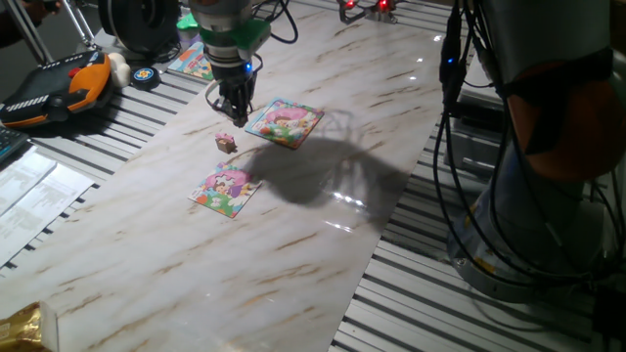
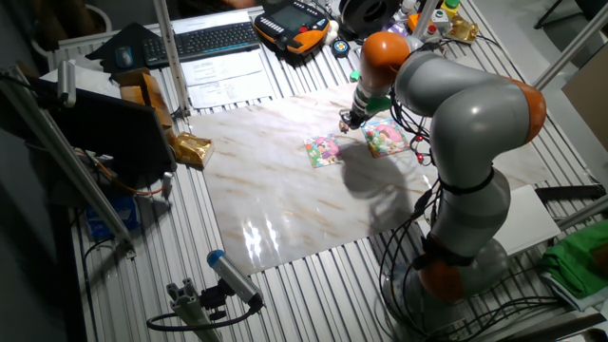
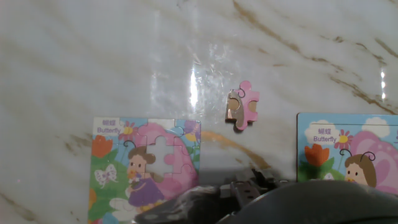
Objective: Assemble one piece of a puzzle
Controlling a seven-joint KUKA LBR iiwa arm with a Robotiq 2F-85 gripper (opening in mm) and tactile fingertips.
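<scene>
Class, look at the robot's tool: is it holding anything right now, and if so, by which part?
Nothing is held. The puzzle piece lies alone on the table, clear of the tool, which hangs above it.

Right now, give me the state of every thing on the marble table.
Small pink cardboard puzzle piece: lying print-up on the marble, apart from both boards.
Small square cartoon puzzle board: one piece-shaped gap open, otherwise filled.
Second cartoon board: partly hidden, no gap visible.
Gripper: above the table, jaws' opening unclear.
</scene>
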